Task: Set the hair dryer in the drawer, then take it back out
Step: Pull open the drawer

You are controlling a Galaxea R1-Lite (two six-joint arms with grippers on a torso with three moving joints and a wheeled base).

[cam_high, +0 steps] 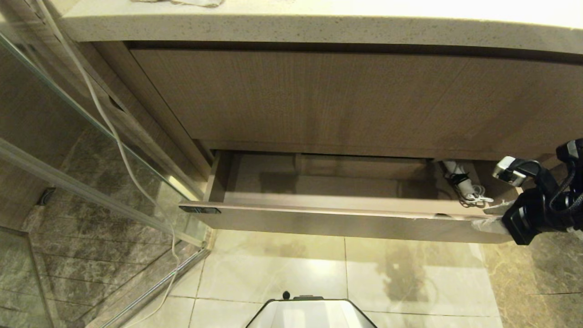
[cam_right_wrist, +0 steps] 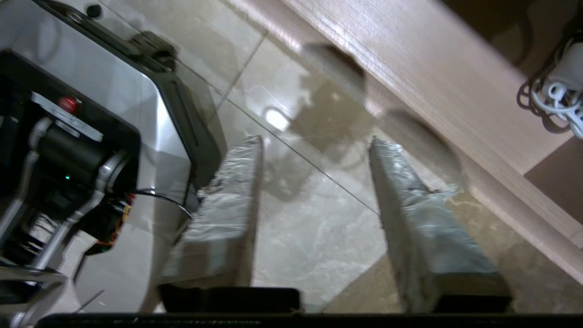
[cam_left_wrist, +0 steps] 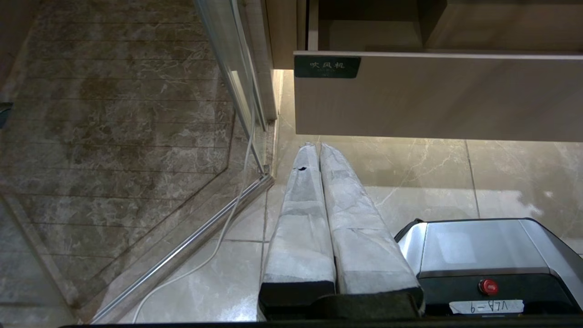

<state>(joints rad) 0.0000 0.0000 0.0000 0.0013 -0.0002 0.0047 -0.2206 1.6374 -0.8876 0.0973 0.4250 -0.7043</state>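
The beige wood-grain drawer [cam_high: 341, 222] is pulled out under the vanity. The white hair dryer [cam_high: 457, 178] lies at the drawer's right end, its coiled cord [cam_high: 477, 198] toward the front. In the right wrist view the hair dryer [cam_right_wrist: 572, 67] and cord [cam_right_wrist: 553, 96] show at the edge, behind the drawer front [cam_right_wrist: 410, 59]. My right gripper [cam_high: 487, 217] hangs outside the drawer's right front corner; it [cam_right_wrist: 316, 140] is open over the floor, holding nothing. My left gripper [cam_left_wrist: 318, 146] is shut and empty, parked low and pointing at the floor below the drawer front [cam_left_wrist: 432, 95].
A taller wood-grain panel [cam_high: 319, 95] and a stone countertop [cam_high: 291, 27] sit above the drawer. A glass shower door [cam_high: 68, 150] with a metal rail and a white cable [cam_high: 123, 150] is at left. My base [cam_high: 309, 314] stands on the tiled floor.
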